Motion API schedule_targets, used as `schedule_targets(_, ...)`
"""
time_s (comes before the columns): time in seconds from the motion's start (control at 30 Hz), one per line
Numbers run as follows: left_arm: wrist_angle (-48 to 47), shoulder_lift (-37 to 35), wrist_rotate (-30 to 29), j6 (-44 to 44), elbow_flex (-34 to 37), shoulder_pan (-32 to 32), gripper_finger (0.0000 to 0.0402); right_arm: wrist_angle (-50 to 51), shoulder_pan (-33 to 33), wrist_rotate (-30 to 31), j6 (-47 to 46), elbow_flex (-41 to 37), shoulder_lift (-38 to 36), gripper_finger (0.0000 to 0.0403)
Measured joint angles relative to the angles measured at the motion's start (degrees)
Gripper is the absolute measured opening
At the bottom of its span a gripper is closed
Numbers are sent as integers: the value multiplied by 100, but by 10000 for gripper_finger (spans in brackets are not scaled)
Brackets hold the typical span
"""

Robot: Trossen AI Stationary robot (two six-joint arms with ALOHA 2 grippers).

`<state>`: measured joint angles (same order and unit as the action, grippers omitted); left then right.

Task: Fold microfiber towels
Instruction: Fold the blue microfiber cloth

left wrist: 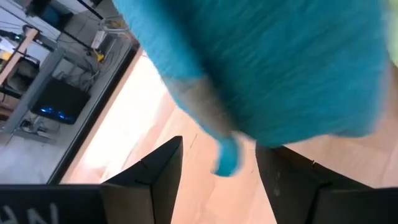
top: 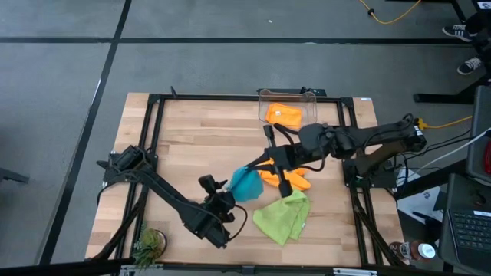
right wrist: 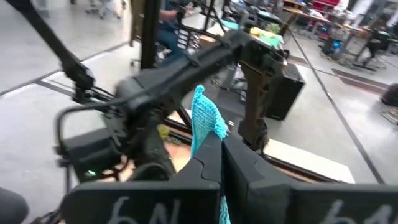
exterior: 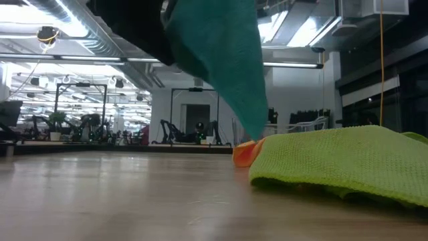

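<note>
Clear plastic bin [top: 289, 105] is sitting at the desk's [top: 192, 146] far edge, holding one orange towel [top: 285, 115]. The right end effector [top: 247, 169] is pinching the teal towel [top: 246, 185], lifting it above the wood. The left end effector [top: 219, 186] is waiting spread beside it. A second orange towel [top: 294, 180] and the green towel [top: 282, 216] are lying nearby.

Both arms are matte black, jointed tubes with black cables; the right gripper [right wrist: 221, 155] has flat, angular black fingers.
</note>
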<state>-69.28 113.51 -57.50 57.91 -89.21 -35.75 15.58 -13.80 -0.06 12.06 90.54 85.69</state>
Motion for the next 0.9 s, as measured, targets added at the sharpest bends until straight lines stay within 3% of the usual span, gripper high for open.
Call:
schedule_targets(0.47,81,-2,-145,-7,0,-101,157,426,0,-155,-149,0,-183,0)
schedule_targets(0.9,836,-2,717,-11,0,-260,164,647,2,42,-118,0,-234,0)
